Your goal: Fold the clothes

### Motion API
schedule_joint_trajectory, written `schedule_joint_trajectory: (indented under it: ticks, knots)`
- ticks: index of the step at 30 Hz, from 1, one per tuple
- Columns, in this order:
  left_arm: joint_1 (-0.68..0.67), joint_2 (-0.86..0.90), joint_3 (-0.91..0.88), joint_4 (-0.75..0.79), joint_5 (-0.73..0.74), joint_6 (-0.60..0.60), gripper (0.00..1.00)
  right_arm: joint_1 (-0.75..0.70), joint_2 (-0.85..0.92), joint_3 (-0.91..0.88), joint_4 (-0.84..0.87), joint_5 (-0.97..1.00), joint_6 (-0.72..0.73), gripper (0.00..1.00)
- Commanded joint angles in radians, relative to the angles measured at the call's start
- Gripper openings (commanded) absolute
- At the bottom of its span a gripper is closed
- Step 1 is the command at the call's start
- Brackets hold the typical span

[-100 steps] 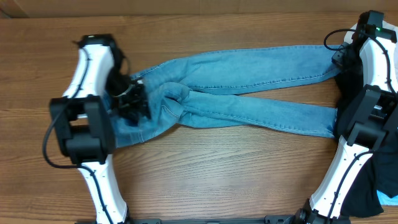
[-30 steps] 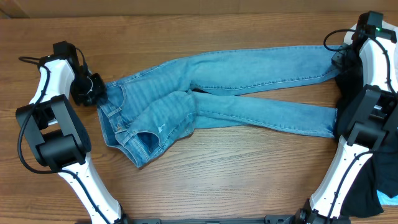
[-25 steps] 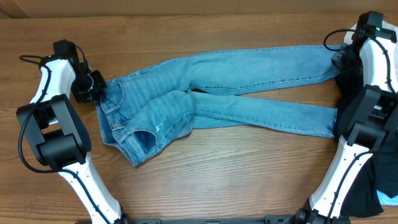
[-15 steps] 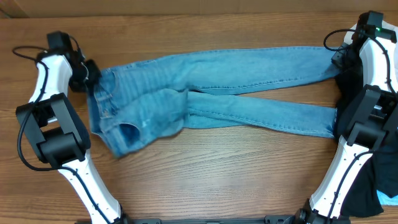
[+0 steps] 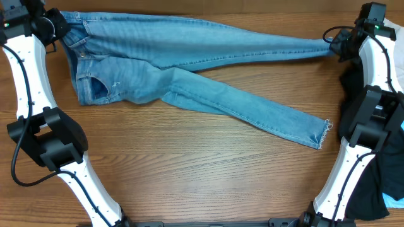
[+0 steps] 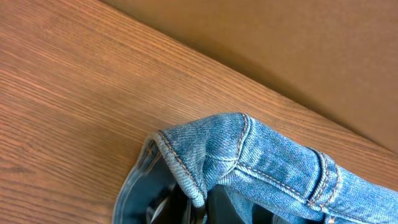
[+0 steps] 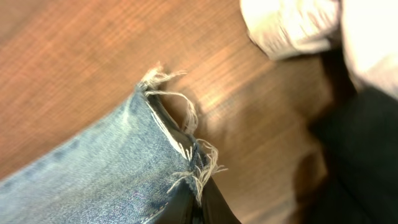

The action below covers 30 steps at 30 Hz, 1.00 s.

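Stretching across the far side of the worktop (image 5: 189,183), the jeans (image 5: 189,44) lie spread out between the two arms. The left fingers (image 5: 55,28) are clamped on the waistband at the far left corner. In the left wrist view the stitched band is bunched and folded over the dark fingers (image 6: 219,210), with bare wood just beyond it. The right fingers (image 5: 334,48) are closed on the frayed hem of the farther leg at the far right. The right wrist view shows loose white threads sticking out just above the pinch. That leg runs straight from the waistband to the held hem. The nearer leg is free. It slants from the seat toward the right front and ends in a frayed hem lying flat on the wood, well apart from the right fingers. A pocket opening shows below the waistband on the left. A black garment (image 7: 354,155) lies at the right edge near the held hem, and an off-white cloth (image 7: 292,25) sits just beside it
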Motion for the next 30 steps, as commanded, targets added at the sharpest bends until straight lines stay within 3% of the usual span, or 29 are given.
schedule_joint_trajectory:
  ticks: [1, 2, 4, 5, 6, 8, 10, 11, 16, 26, 30]
  knots:
    - [0.032, -0.008, 0.030, 0.036, -0.071, -0.020, 0.05, -0.036, -0.039, 0.039, 0.040, 0.032, -0.005, 0.05]
    - [0.029, -0.008, 0.030, 0.044, -0.071, -0.014, 0.07, -0.036, -0.039, 0.039, 0.051, 0.032, -0.005, 0.05]
    - [0.019, -0.008, 0.029, 0.054, -0.075, -0.005, 0.24, -0.036, -0.039, 0.039, 0.072, 0.032, -0.006, 0.12]
    - [0.015, -0.007, 0.029, 0.058, -0.075, 0.005, 0.41, -0.036, -0.039, 0.039, 0.080, 0.032, -0.005, 0.22]
    - [0.011, -0.007, 0.029, 0.061, -0.079, 0.008, 0.68, -0.036, -0.039, 0.039, 0.088, 0.032, -0.005, 0.36]
    - [0.004, -0.007, 0.029, 0.059, -0.086, 0.012, 1.00, -0.036, -0.039, 0.039, 0.094, 0.032, -0.006, 0.56]
    - [0.001, -0.007, 0.029, 0.048, -0.086, 0.024, 1.00, -0.036, -0.039, 0.039, 0.091, 0.032, -0.006, 0.71]
    - [-0.001, -0.007, 0.029, 0.037, -0.086, 0.025, 1.00, -0.036, -0.039, 0.039, 0.082, 0.032, -0.006, 0.73]
    - [-0.003, -0.007, 0.029, -0.068, -0.082, 0.024, 1.00, -0.036, -0.039, 0.039, 0.021, 0.032, -0.007, 0.75]
    - [-0.024, -0.007, -0.019, -0.578, -0.088, 0.024, 1.00, -0.037, -0.075, 0.039, -0.206, 0.033, -0.006, 0.79]
    - [-0.025, -0.007, -0.114, -0.616, -0.173, -0.002, 1.00, -0.043, -0.135, 0.039, -0.306, 0.032, -0.005, 0.80]
